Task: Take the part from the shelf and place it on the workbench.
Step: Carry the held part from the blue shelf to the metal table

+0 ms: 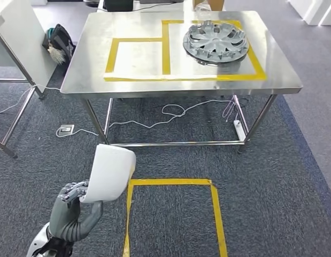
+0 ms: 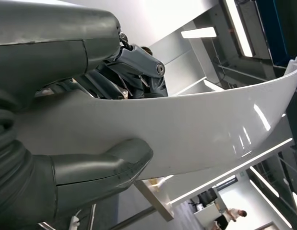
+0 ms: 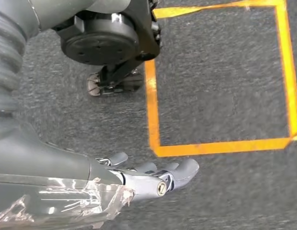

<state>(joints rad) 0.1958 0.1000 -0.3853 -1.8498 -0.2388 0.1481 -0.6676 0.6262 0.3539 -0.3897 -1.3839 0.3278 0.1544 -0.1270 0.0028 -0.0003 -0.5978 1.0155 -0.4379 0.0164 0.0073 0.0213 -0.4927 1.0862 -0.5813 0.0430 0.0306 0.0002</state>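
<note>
And here's the curved glossy white plastic panel, the part itself, up off the floor and carried low on the robot's left side, well short of the stainless steel workbench ahead! The left hand has it by its lower edge, thumb underneath, darker fingers over the top face, clamped on the shell from both sides. Judging by that shine, it looks a light, thin, fairly stiff moulding, but slick, so a pinch at the rim could let it slide or swing; a hold further in over the curve would likely be steadier. The far end juts out free, so it may catch the table edge if it comes in low. Over to the right hand: hanging down over the dark grey carpet, fingers stretched out nearly straight and close together, nothing in them. On the bench, yellow tape marks two boxes; the right one already holds a single silver-grey wheel cover, the left one looks the likely landing spot, though that's a guess. A yellow taped square on the floor sits just ahead of the robot, white cables trail under the bench, and a dark bag lies beyond its left corner
</note>
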